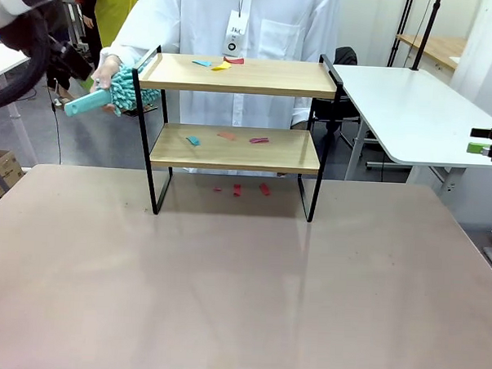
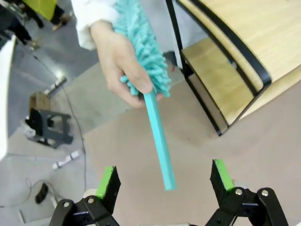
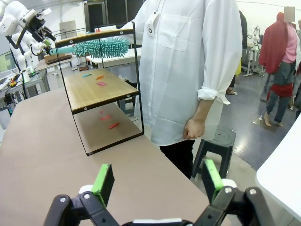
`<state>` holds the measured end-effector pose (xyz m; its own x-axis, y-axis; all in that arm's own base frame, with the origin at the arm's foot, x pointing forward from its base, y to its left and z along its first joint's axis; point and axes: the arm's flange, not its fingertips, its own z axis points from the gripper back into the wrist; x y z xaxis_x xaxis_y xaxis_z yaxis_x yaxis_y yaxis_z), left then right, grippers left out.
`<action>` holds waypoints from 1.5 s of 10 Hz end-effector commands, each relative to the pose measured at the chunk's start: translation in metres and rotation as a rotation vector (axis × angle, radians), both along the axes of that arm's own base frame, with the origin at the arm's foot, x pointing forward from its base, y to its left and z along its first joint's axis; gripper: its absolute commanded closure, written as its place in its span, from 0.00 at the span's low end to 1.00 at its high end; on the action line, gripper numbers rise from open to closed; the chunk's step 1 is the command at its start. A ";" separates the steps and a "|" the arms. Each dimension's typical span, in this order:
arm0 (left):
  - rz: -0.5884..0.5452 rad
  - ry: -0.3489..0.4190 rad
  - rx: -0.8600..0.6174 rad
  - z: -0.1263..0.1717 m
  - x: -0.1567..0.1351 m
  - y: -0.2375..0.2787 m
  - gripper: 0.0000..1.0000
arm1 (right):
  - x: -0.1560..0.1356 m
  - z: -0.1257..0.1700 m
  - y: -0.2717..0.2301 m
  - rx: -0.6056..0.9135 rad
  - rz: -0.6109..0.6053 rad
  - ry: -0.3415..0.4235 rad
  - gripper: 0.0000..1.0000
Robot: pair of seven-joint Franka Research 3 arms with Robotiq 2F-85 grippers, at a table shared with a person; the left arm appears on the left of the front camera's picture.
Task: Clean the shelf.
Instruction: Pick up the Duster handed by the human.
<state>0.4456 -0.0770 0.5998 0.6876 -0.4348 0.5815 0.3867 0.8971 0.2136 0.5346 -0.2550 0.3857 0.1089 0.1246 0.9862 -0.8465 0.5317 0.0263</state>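
Desk (image 1: 225, 298) with a messy shelf (image 1: 275, 78), hand (image 2: 117, 66) offering a duster (image 2: 157, 141) handle-first, left fingers (image 2: 107, 181) and right fingers (image 3: 104, 181) both open, so I reckon left grabs next.

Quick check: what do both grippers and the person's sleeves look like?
The left gripper and right gripper match: black linkage jaws with silver pivot screws, tipped by bright green pads. The left arm is glossy white with black cabling. The person wears a white coat, its sleeve rolled at the cuff, with a white badge at the chest.
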 end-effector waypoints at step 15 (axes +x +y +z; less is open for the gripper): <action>0.049 0.143 -0.095 -0.049 0.045 0.023 1.00 | 0.001 0.002 0.001 -0.004 -0.002 -0.002 0.00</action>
<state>0.4912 -0.0576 0.5508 0.7946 -0.3404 0.5027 0.3592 0.9311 0.0626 0.5346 -0.2551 0.3857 0.1089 0.1246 0.9862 -0.8465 0.5317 0.0263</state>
